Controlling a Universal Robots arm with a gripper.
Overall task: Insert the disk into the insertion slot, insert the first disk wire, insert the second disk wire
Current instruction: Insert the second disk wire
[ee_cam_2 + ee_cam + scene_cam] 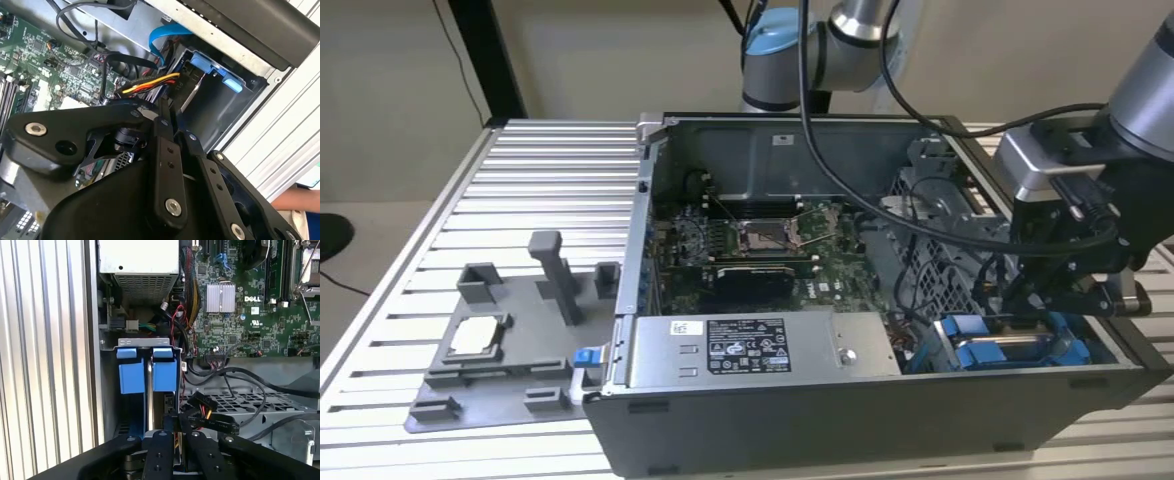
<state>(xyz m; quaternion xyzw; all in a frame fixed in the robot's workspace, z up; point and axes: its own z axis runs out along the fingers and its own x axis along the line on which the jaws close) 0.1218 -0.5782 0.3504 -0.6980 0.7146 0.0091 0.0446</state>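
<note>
Down by the drive bay: that's where we've got the gripper [1047, 290], at the case corner next to the grey power-supply box [747, 345].
Disk: the disk [148, 375] already sits in the insertion slot [215, 107], blue caddy tabs sticking out, right beside the power supply.
Jaws: clenched on a black connector with yellow, red and black leads, the disk wire [202, 412], just off the back edge of the disk.
Step, as we read it: plugging a disk wire into the drive, with the disk part done. Can't tell yet if the plug is seated.
Doing it well: we'd say line the plug up square with the drive's socket and push straight, since a tilted plug would jam. The blue ribbon cable [162, 37] and loose black cables near the slot could snag, so we'd stay clear of them.
Surface: the open computer case [854, 420] lies on a ribbed metal table [520, 190].
Room: a grey fixture tray [494, 350] sits beside the case, and plain beige walls stand behind it.
</note>
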